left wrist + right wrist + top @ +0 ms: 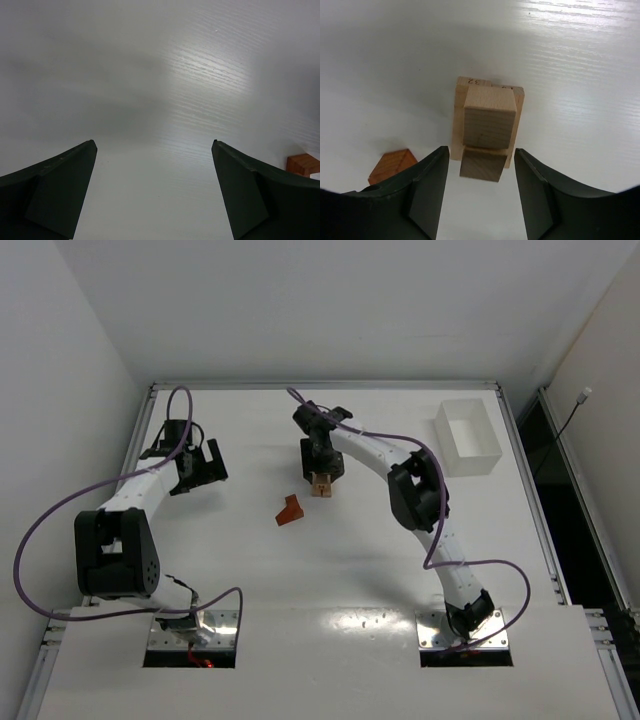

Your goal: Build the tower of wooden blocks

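Note:
The tower [488, 117] is a short stack of pale tan wood blocks: two flat pieces side by side below, a cube [489, 121] on them and a darker tan block [482, 166] at its near end. It also shows in the top view [321, 485] at table centre. My right gripper [481, 151] is open just above it, with a gap between each finger and the stack; it is also in the top view [322, 468]. A reddish-brown block [291, 510] lies loose to the stack's left. My left gripper [201, 466] is open and empty over bare table [153, 142].
A white rectangular tray [468, 435] stands at the back right. The reddish-brown block shows at the lower left of the right wrist view [392, 167] and at the right edge of the left wrist view [303, 164]. Purple cables loop beside both arms.

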Controlling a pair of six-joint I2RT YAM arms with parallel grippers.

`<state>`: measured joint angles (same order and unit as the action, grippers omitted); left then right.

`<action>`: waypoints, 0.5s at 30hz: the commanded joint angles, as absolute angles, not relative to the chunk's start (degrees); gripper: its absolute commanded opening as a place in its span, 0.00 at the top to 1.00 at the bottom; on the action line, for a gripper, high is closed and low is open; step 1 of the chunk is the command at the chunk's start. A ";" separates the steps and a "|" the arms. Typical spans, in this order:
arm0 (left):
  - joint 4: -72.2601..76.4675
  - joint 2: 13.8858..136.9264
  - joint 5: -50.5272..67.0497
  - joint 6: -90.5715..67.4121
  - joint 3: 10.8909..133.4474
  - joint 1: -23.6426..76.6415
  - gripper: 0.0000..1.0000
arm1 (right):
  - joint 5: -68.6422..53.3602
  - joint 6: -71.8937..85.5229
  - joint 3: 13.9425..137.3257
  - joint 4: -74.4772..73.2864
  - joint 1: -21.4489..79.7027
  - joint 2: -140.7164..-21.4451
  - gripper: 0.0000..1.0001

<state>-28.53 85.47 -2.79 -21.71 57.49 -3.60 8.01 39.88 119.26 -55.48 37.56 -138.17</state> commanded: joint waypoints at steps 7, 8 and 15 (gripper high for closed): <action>-26.54 77.52 -2.20 -19.07 54.58 -4.39 0.00 | -4.28 21.12 110.05 -47.30 38.14 -116.83 0.34; -26.54 76.91 -1.59 -17.85 54.06 -4.39 0.00 | -5.26 15.35 106.82 -46.59 37.62 -112.98 0.27; -27.86 75.67 7.01 -11.87 54.05 -5.53 0.00 | -4.68 -14.01 84.14 -39.39 36.57 -94.25 0.15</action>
<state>-27.83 76.36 1.34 -15.46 54.19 -3.90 -4.56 5.02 91.05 -43.55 37.45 -99.44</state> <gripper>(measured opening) 0.996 0.842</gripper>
